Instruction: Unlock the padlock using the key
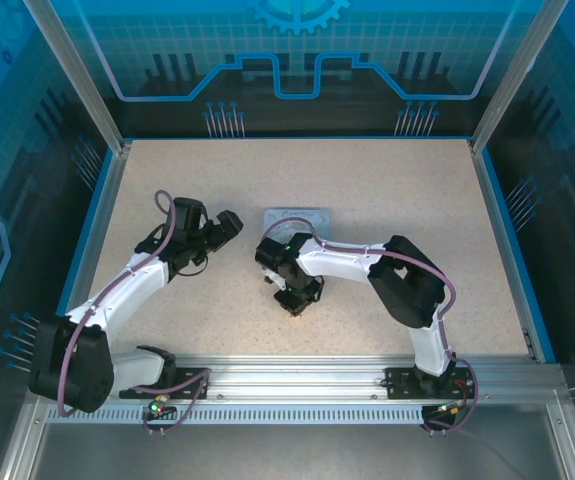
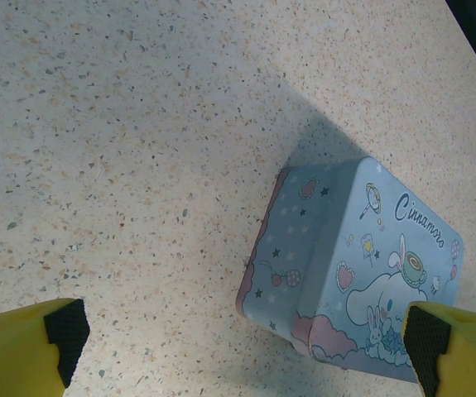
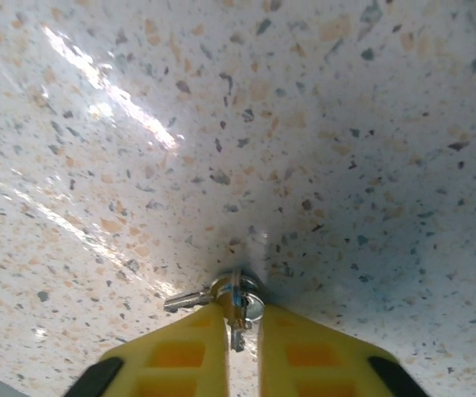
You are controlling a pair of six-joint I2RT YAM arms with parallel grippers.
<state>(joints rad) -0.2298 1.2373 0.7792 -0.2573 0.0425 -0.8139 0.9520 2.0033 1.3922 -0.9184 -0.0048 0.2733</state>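
Note:
My right gripper (image 3: 242, 331) points down at the table, its yellow fingers (image 3: 180, 356) shut on a small bunch of shiny metal. That bunch is the key (image 3: 239, 304) on its ring, with a second silver key blade (image 3: 184, 299) sticking out to the left on the tabletop. In the top view the right gripper (image 1: 297, 298) sits near the table's middle. My left gripper (image 2: 246, 335) hangs open with nothing between its pads, just left of the pale-blue tin. The left gripper (image 1: 225, 228) is well apart from the right one. The padlock is hidden.
A pale-blue square tin (image 2: 362, 256) with a white cartoon dog lies on the speckled table, just behind the right arm (image 1: 299, 216). Blue-edged walls (image 1: 97, 220) frame the table, and a metal rail (image 1: 297, 380) runs along the near edge.

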